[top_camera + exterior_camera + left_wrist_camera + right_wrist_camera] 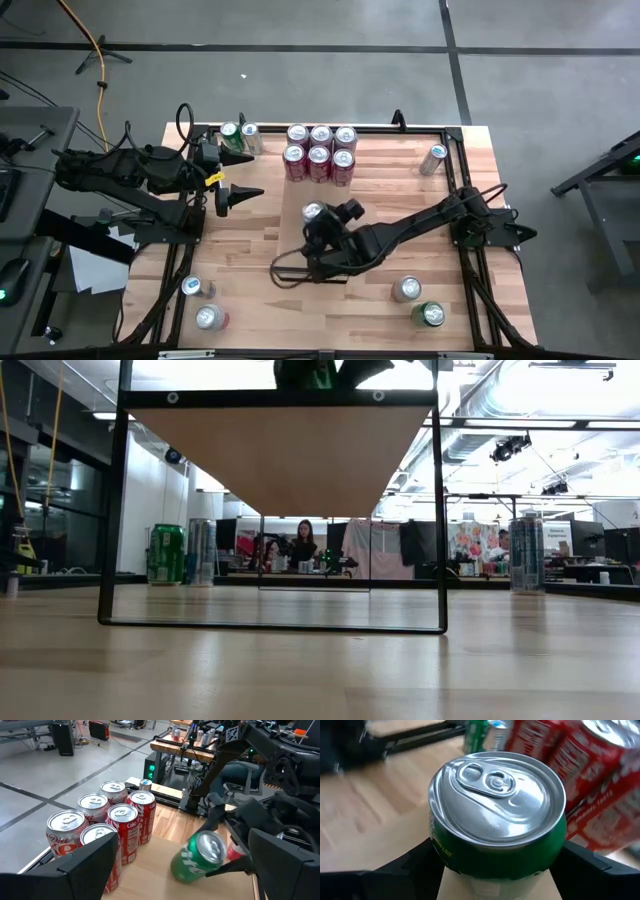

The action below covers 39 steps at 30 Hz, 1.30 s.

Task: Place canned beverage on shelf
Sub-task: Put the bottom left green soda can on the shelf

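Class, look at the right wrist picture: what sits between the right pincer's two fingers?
A green can with a silver top is held tilted between the right pincer's fingers, seen in the right wrist view; red cans lie beyond.

Six red cans (319,152) stand packed in a two-by-three block at the table's far edge. Two more cans (239,137), one green and one silvery, sit at the far left corner. A single can (433,159) stands far right, two cans (203,303) near left, two (420,302) near right, and one green can (314,212) at the middle. Two arms, one person (301,544) beyond.
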Tool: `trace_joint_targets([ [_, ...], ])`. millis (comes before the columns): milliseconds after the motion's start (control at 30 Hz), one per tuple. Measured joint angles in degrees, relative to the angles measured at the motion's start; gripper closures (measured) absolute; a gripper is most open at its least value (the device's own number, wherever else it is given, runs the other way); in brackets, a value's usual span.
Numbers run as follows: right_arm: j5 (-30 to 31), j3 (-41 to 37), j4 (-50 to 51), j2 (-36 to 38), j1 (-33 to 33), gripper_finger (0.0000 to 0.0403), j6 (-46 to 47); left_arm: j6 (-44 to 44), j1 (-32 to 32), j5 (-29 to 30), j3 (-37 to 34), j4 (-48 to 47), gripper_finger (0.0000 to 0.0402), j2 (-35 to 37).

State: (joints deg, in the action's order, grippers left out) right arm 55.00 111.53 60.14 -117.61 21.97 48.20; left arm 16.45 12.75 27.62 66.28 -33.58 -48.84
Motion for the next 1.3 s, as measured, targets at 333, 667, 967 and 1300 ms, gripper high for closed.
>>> trace_joint_targets([
  [333,-7.6,-0.1,2.4,3.0,-0.6,0.0118,-17.3,1.5,0.0,0.0,0.0,0.0,0.0023,0.0],
  [667,-13.2,-26.7,-14.4,24.9,-2.8,0.0115,-17.2,2.1,0.0,0.0,0.0,0.2,0.0023,0.0],
  [967,-27.6,-48.6,-54.9,36.1,-9.1,0.0115,-26.2,4.7,0.0,1.3,0.0,0.5,0.0023,0.0],
  [1300,-36.5,-48.8,-55.3,34.3,-13.5,0.0115,-33.1,7.1,0.0,1.3,0.0,0.7,0.0023,0.0],
])
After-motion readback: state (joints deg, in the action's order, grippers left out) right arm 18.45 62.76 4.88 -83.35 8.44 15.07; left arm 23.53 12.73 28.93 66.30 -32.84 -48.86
